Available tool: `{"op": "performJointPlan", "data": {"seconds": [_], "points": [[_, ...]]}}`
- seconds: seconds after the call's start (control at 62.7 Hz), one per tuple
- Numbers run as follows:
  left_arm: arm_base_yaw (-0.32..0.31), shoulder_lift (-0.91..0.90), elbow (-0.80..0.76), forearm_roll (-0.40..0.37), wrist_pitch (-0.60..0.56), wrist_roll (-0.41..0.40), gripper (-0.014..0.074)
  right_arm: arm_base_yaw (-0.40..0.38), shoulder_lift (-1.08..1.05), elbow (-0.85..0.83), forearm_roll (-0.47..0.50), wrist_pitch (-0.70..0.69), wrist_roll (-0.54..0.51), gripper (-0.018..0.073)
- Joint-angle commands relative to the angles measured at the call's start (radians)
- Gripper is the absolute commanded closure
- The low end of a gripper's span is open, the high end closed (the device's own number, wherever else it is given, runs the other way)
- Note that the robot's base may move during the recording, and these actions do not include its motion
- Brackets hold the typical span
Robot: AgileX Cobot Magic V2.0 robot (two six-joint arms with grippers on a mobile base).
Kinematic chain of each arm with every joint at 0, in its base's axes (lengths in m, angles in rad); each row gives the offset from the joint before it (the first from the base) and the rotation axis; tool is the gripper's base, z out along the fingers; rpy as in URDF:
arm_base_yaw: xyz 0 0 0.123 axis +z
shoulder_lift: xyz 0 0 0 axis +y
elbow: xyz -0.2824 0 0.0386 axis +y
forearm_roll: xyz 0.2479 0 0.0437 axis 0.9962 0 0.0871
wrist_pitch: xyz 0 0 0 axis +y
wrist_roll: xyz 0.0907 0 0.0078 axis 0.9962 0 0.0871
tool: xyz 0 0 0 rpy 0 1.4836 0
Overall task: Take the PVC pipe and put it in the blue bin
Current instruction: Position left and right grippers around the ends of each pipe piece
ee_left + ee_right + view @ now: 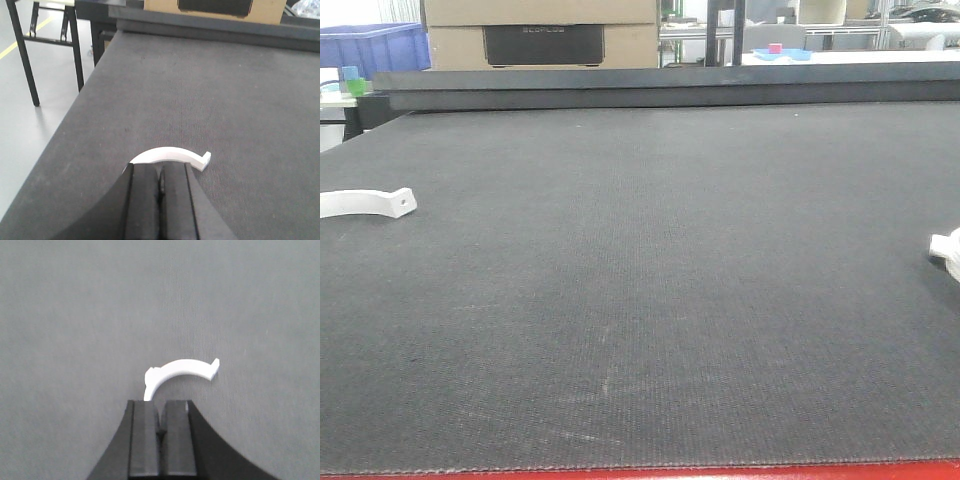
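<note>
Pipe piece by the left arm: a white curved PVC pipe piece (167,154) lies flat on the table just beyond the tips of the left fingers. Its arc bows away from them, and a small square tab ends it ahead and to the right of the tips. Its other end is hidden behind the tips.
Pipe piece by the right arm: a second white curved PVC piece (180,371) lies just past the tips of the right fingers. One end drops toward the left-hand tip; whether they touch cannot be told.
Left fingers (153,174): black pads pressed together, nothing seen between them.
Right fingers (154,409): black pads pressed together, nothing seen between them.
Left arm pose: low and slanted forward over the table, close to its left edge, with the floor showing to the left of the fingers.
Right arm pose: aimed down at the table, which fills its whole view.
Table: the dark grey textured mat-covered table (650,300).
Bin: the blue plastic bin (370,45) stands beyond the table's far left corner, well apart from both pieces.
</note>
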Motion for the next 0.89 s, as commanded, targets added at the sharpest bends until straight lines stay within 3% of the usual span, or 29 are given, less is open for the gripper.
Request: {"op": "performJointPlan", "data": {"seconds": [0.0, 0.096, 0.527, 0.878], "points": [[0.005, 0.001, -0.011, -0.010, -0.061, -0.008, 0.0707, 0.001, 0.001, -0.010, 0.041, -0.028, -0.002, 0.0728], [0.005, 0.001, -0.011, 0.012, -0.044, -0.008, 0.0707, 0.001, 0.001, -0.010, 0.085, -0.030, -0.002, 0.0728], [0.005, 0.032, -0.011, 0.086, 0.037, -0.008, 0.0707, 0.002, 0.169, -0.010, 0.065, -0.032, -0.065, 0.0717], [0.006, 0.230, -0.033, 0.087, 0.023, -0.008, 0.0707, 0.003, 0.354, -0.025, 0.065, -0.010, -0.070, 0.0389]]}}
